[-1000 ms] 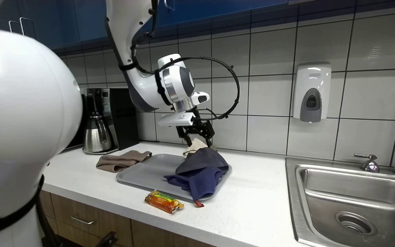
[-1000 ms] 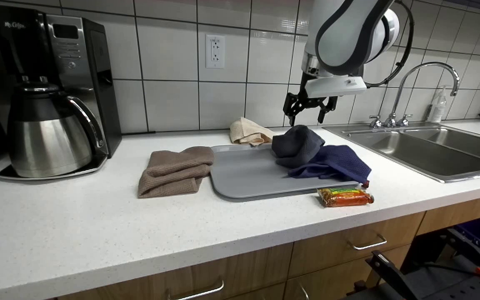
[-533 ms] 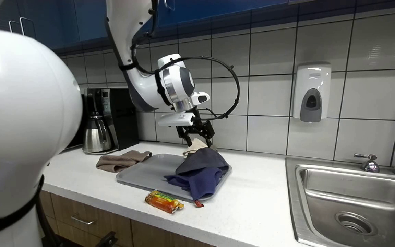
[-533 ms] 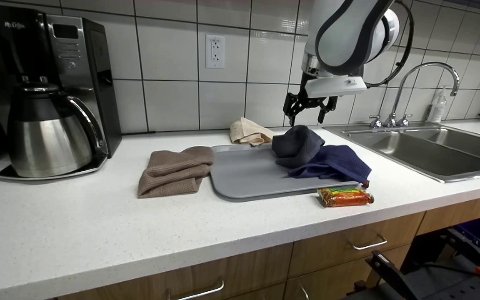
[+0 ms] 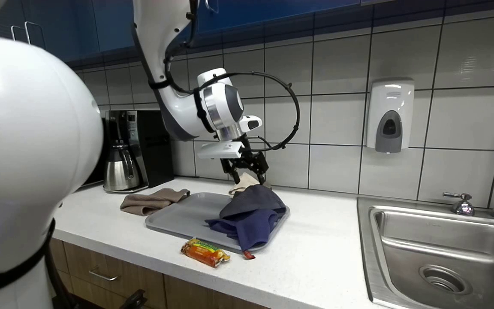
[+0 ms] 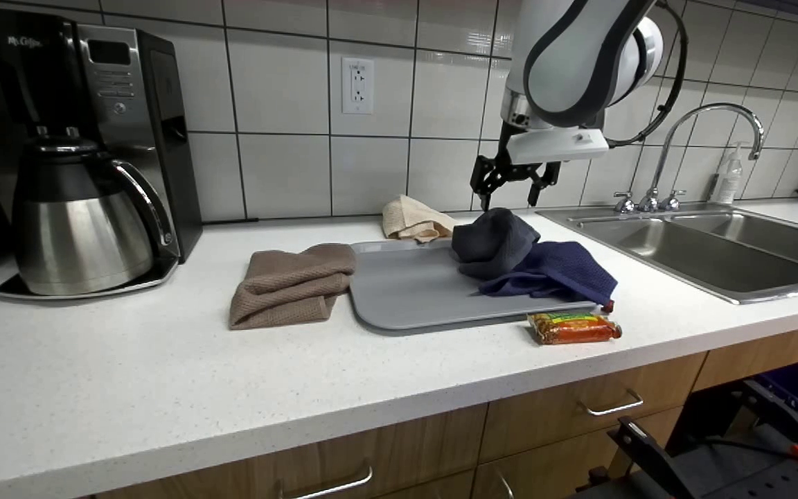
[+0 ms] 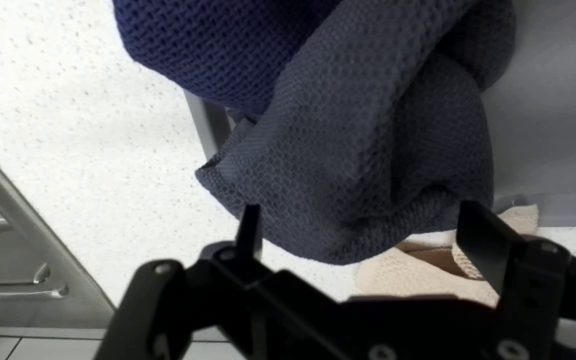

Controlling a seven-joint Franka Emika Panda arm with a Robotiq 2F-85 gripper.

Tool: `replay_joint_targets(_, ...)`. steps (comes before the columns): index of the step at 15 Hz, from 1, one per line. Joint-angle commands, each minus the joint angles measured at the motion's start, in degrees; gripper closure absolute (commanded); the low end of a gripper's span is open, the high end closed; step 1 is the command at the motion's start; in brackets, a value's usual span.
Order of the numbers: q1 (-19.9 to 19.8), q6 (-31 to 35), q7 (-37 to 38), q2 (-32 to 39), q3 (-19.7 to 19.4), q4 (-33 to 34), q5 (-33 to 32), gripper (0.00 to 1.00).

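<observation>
Coffee maker [image 6: 125, 104] sits on the left of the bench [image 6: 163, 367], then a folded brown dishcloth [image 6: 295, 284], then a gray tray [image 6: 399, 291] with a beige dishcloth [image 6: 416, 218] at its far edge. Charcoal dishcloth [image 6: 492, 239] is bunched up on the tray's right half, jaws hanging spread wide over its far end, can't tell if they touch. Navy dishcloth [image 6: 562, 269] next to it, orange snack packet [image 6: 575, 328] nearer, steel sink [image 5: 370, 244] on the right.
</observation>
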Motion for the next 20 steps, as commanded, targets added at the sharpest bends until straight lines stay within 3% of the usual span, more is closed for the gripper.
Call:
replay_joint_targets(1,-0.3,0.6,-0.6,0.9,0.6,1.6,1.0,0.00)
replay_joint_targets(12,-0.9,1.2,-1.8,7.2,2.5,9.7,2.0,0.00)
replay_joint_targets(20,-4.0,2.9,-5.8,14.3,6.9,17.8,7.0,0.00)
